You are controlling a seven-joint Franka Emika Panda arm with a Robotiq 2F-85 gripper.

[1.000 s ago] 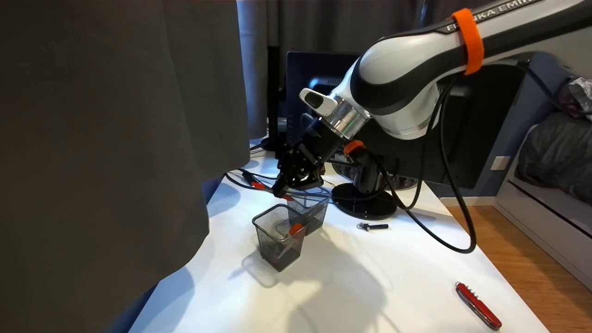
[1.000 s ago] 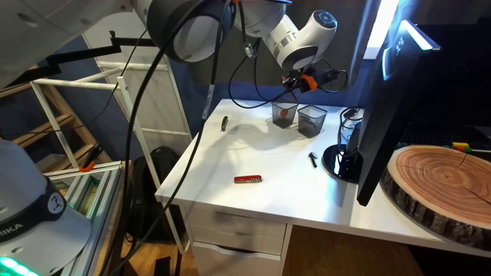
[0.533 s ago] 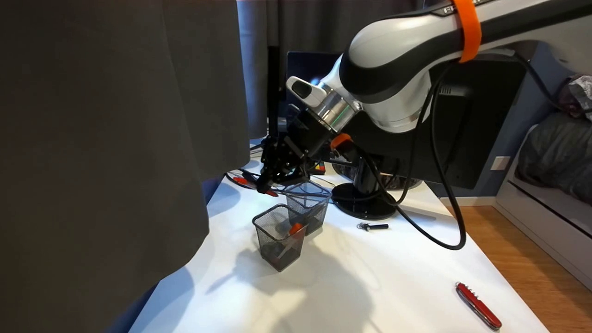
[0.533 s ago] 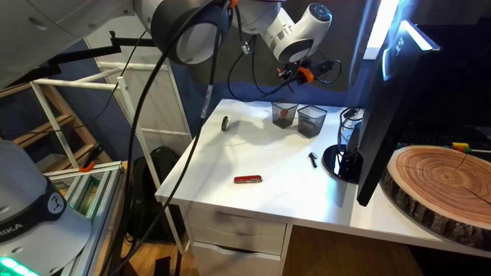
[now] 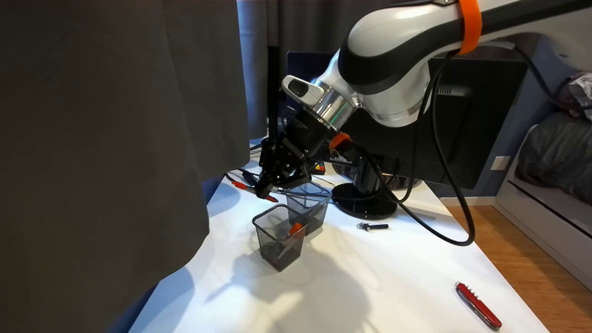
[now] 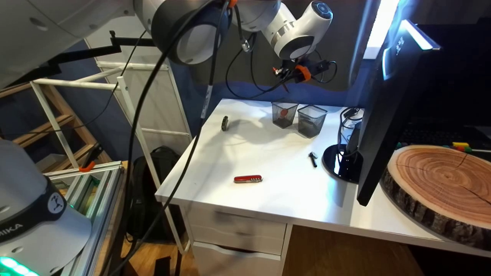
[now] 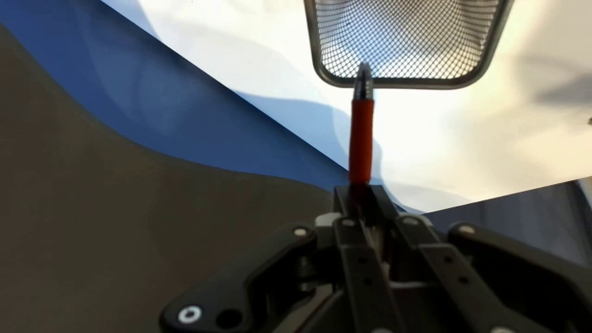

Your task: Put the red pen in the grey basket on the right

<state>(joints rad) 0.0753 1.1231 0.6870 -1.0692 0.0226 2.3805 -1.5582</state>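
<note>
Over the last second the gripper (image 7: pixel 361 198) has been sliding left and, it seems, toward the far side, carrying the red pen (image 7: pixel 361 141) along, while the left basket (image 6: pixel 287 119) and the right basket (image 6: pixel 314 126) are staying put. That drift is taking the pen away from the right basket, but I am judging that the carry is ending and the placing is about to begin. The jaws are clamping on the pen about midway, leaving a length sticking out on either side. The pen is hanging in the air above the far edge of the left basket; in the wrist view it is overlapping that rim, yet in an exterior view a gap is showing below the pen (image 6: pixel 285 88). Letting go here would probably be sending it into or against the left basket, and the next move is likely opening the jaws here. The pen itself is looking slim and bright orange-red, with a silver point, and it is leaning: in both exterior views its point is dipping right while its other end is rising left. An orange-red item (image 6: pixel 283 112) is also showing through the left basket's mesh, too blurred to name.
</note>
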